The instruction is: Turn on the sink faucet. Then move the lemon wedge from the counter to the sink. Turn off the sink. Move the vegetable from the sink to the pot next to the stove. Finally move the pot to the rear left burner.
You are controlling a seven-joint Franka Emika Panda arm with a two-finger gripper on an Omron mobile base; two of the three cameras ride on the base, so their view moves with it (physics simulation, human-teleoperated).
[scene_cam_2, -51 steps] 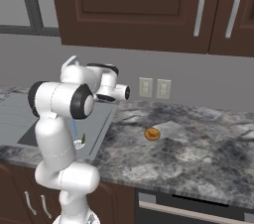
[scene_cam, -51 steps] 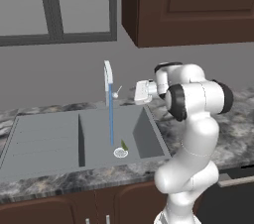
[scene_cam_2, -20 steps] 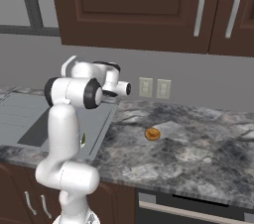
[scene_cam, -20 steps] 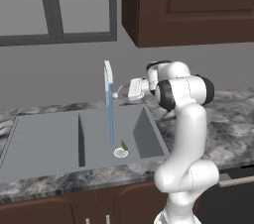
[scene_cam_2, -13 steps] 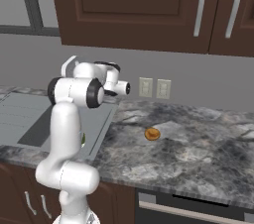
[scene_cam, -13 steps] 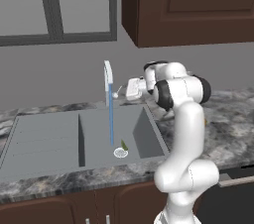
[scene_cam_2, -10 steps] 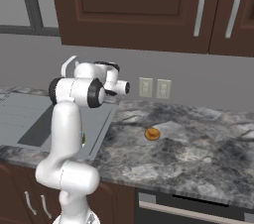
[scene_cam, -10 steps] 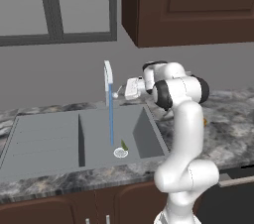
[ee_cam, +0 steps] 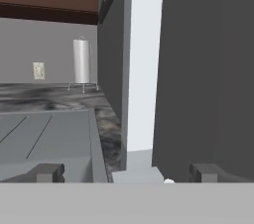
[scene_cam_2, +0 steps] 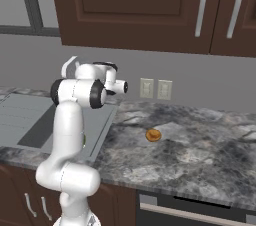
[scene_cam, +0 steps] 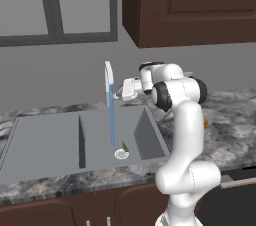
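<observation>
The sink faucet point(scene_cam: 108, 76) is running, and a thin blue stream falls into the right basin of the grey sink point(scene_cam: 45, 137). The yellow-green lemon wedge point(scene_cam: 125, 145) lies on the basin floor beside the round drain point(scene_cam: 121, 154). My gripper point(scene_cam: 120, 92) is held level just right of the faucet, at its lower stem, with its jaws open and nothing in them. In the hand view the white faucet column point(ee_cam: 144, 64) rises close ahead, between my two dark fingertips point(ee_cam: 47, 172). The gripper point(ee_cam: 128, 173) points at the faucet's base.
A small orange round object point(scene_cam_2: 153, 135) lies on the marbled counter point(scene_cam_2: 200, 155) right of the sink. The black oven front point(scene_cam_2: 200, 210) sits below the counter's right part. A paper towel roll point(ee_cam: 82, 62) stands far along the counter. Dark cabinets hang overhead.
The hand has moved left, from over the sink's right rim to close beside the faucet. The water keeps running and the wedge has stayed by the drain.
</observation>
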